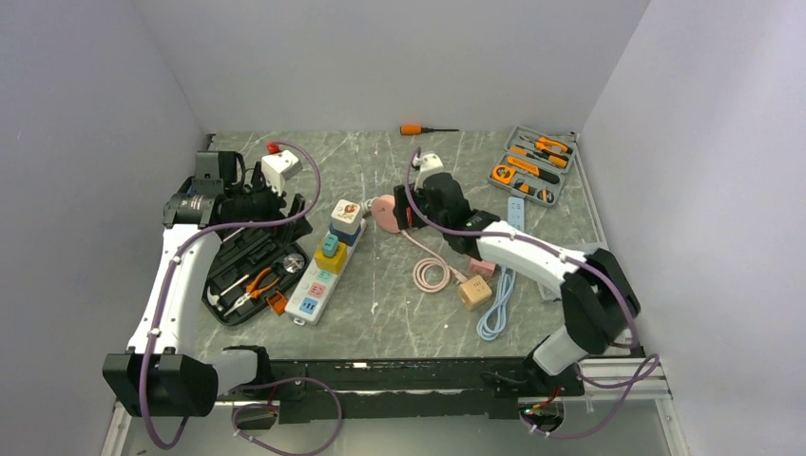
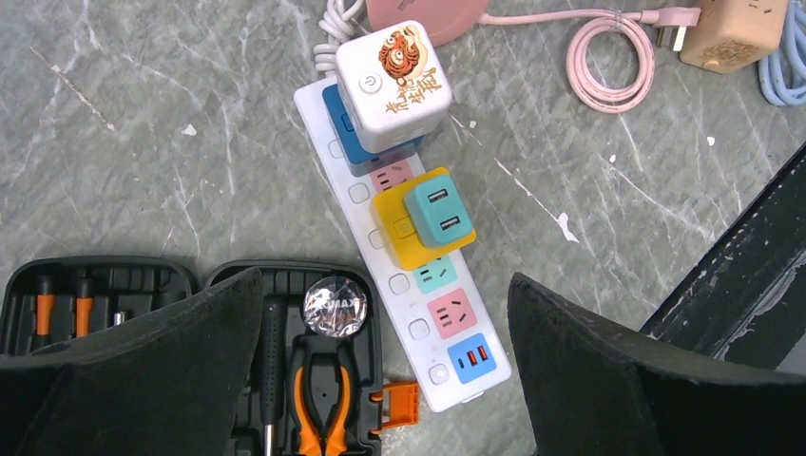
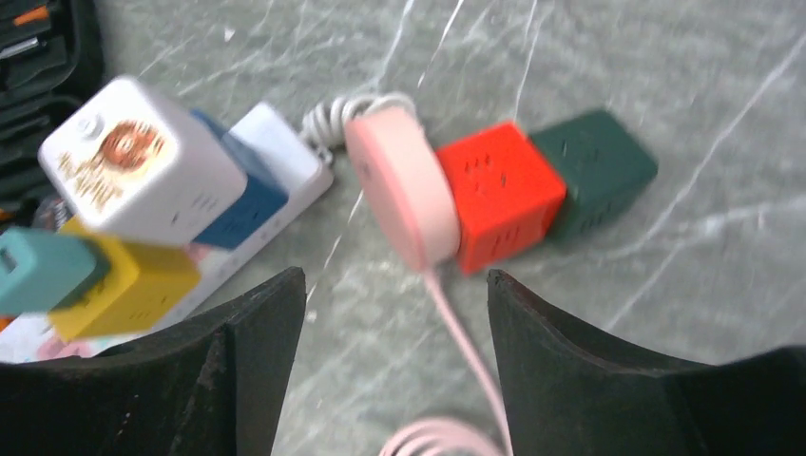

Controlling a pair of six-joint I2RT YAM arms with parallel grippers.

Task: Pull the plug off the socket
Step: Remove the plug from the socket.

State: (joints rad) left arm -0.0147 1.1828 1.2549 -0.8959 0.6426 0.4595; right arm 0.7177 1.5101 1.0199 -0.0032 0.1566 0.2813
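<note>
Beside the near half of the white power strip [image 2: 415,330], on its left, an open black tool case [image 2: 234,281] lies flat. It holds orange-handled pliers [image 2: 321,416], a black-handled hammer [image 2: 274,347], a round silver disc [image 2: 334,311] and, in its other half, orange-shafted bits [image 2: 43,306]. The left gripper [image 2: 385,285] hangs over the strip and the case edge with its claw spread wide and nothing between the fingers. The near end of the strip carries a blue USB block [image 2: 466,359], then bare pink and teal outlets. Next along the strip sits a yellow adapter [image 2: 399,237] with a teal plug [image 2: 438,214] pushed into its top. Past that a blue adapter [image 2: 344,133] is seated in the strip, with a white cube [image 2: 392,85] bearing a tiger picture stacked on it. To the right of the strip lie a coiled pink cable [image 1: 432,274], a tan cube [image 1: 474,293] and a pale blue cable [image 1: 496,309]. Just off the strip's far end a round pink socket [image 3: 404,185] stands on edge. It touches a red cube [image 3: 499,190], which has a dark green cube [image 3: 594,171] against its other side. The right gripper [image 3: 394,280] hovers here, its claw open and empty. Well to the right of the strip and farther back, a grey tray [image 1: 568,182] holds orange-and-black hand tools [image 1: 532,169]. Farthest off lies a lone orange-handled screwdriver [image 1: 418,129].
</note>
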